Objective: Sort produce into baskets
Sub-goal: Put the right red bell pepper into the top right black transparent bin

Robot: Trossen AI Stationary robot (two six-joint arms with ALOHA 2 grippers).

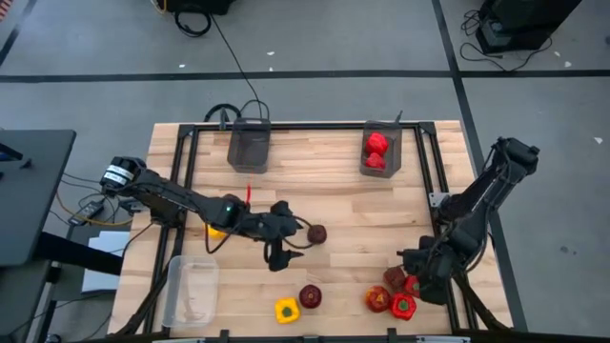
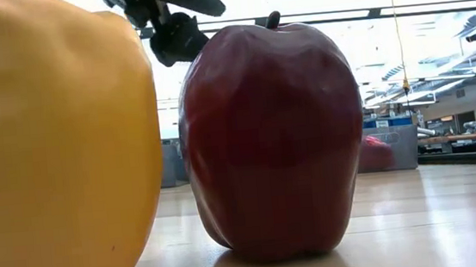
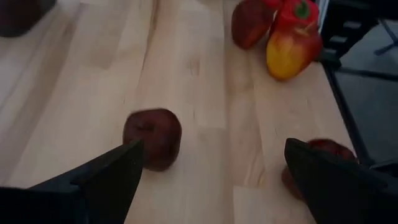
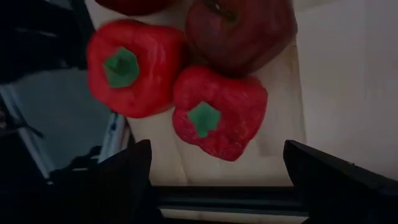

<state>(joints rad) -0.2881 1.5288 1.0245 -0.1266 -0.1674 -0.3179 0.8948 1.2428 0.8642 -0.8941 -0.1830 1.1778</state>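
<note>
My left gripper (image 1: 282,253) is open over the table's middle. In the left wrist view (image 3: 214,174) its fingers stand apart above the wood, with one dark maroon fruit (image 3: 153,137) by one finger and another (image 3: 318,163) by the other. My right gripper (image 1: 420,273) is open above a cluster at the near right. The cluster is two red peppers (image 4: 134,68) (image 4: 217,112), a maroon fruit (image 4: 239,31) and a red-yellow apple, all resting on the table. A yellow pepper (image 1: 286,310) and a maroon fruit (image 1: 311,296) rest near the front edge.
Two dark bins stand at the back. The left bin (image 1: 250,148) looks bare, and the right one (image 1: 379,152) holds red peppers. A clear tub (image 1: 193,291) sits at the near left. A yellow item (image 1: 217,229) lies under my left arm. A black frame (image 1: 431,191) borders the table.
</note>
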